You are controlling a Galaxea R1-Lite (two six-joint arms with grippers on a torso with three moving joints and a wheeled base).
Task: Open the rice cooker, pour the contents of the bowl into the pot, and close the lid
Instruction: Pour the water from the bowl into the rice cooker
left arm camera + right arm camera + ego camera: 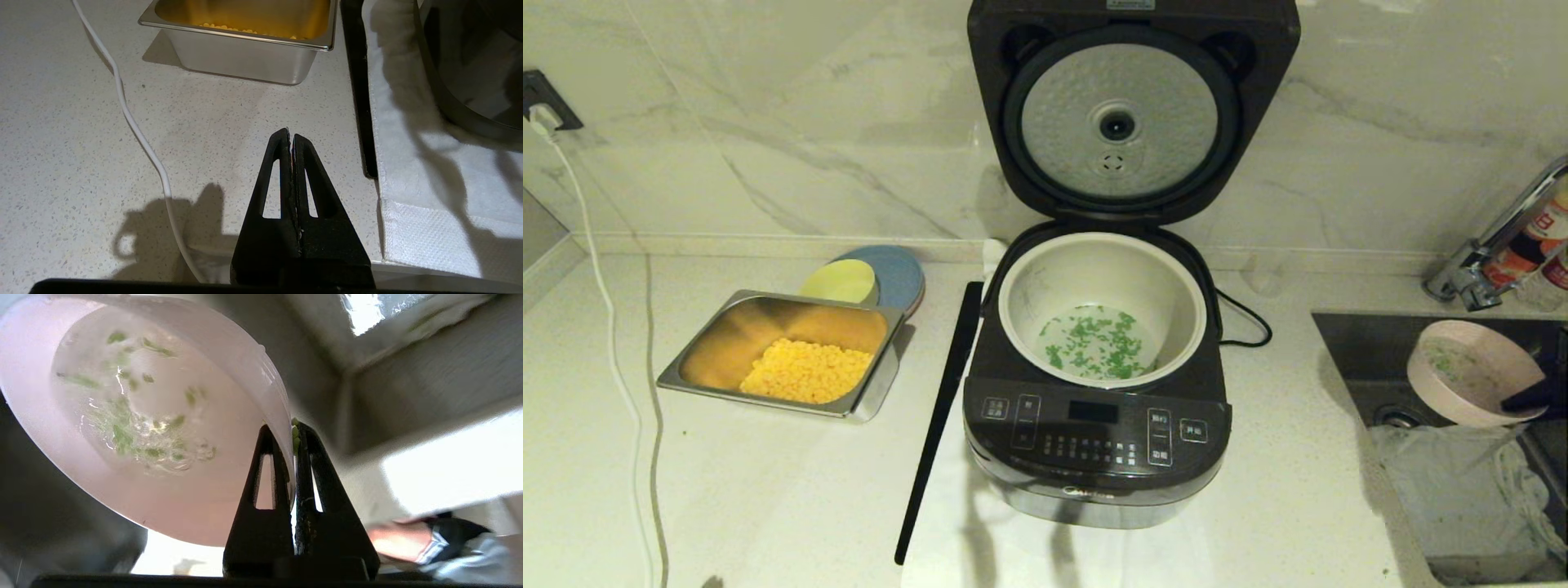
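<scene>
Right gripper (294,430) pinching pink bowl (1470,371) rim, tilted over the sink (1347,359). Green bits (1098,343) in pot (1103,253), lid (1131,106) up. Left gripper (291,136) pressed together above counter (81,143).

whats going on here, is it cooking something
The rice cooker stands with its lid up, and green chopped bits already lie in the cream pot. The right end effector is pinching the rim of the pink bowl, holding it tilted over the sink, with a few green scraps stuck inside. The left end effector sits shut over the counter. The lid is not yet closed.
</scene>
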